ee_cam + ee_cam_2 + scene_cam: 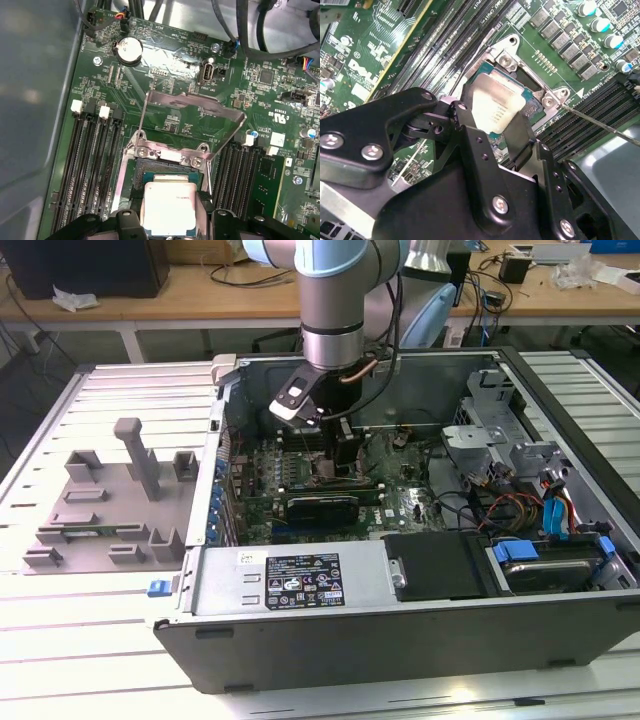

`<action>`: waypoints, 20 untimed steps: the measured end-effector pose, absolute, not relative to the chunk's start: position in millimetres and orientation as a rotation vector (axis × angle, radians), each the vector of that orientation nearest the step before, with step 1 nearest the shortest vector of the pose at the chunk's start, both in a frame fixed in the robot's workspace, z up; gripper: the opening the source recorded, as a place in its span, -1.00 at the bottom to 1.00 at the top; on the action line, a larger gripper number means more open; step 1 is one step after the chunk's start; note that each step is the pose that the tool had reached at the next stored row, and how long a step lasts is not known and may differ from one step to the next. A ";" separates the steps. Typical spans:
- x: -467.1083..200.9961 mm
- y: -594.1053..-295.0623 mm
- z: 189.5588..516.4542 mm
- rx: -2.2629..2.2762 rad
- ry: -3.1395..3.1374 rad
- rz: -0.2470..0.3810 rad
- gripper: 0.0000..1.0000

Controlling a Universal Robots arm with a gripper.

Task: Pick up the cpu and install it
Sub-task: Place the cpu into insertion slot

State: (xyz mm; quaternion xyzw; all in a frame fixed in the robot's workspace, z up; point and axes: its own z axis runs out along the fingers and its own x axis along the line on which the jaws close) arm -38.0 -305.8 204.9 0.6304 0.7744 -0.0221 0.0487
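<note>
The cpu (169,207) is between the gripper's fingers, silvery top up, directly over the open socket (165,152) on the motherboard (165,75). In both wrist views a black finger (462,112) lies against each of two opposite edges of the chip, so the gripper (495,117) reads as clamped on it. I cannot tell whether the chip's underside already touches the socket bed or hangs just above it (the fingers hide the far rim).

Around it, the socket's metal load plate (195,112) stands raised and its thin wire lever (600,125) is swung free, so the socket is not yet closed.

In the exterior view, taking the gripper (338,452) as the clock's centre, the grey tray (110,500) lies at about nine o'clock, on the slatted table (60,640) outside the computer case (300,585), well apart from the chip. The drive cage (490,430) sits at about three o'clock.

By my reading, the pick-up is done and the chip has been carried to the socket. Seating is either under way or just short, and the plate and lever are unlatched, so the install is well along but not finished.
</note>
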 end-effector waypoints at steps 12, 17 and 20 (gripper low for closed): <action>-38.0 -305.8 204.3 1.921 2.360 -0.067 0.23; -38.1 -305.9 201.5 1.922 2.361 -0.065 0.33; -37.9 -305.8 199.7 1.927 2.367 -0.051 0.33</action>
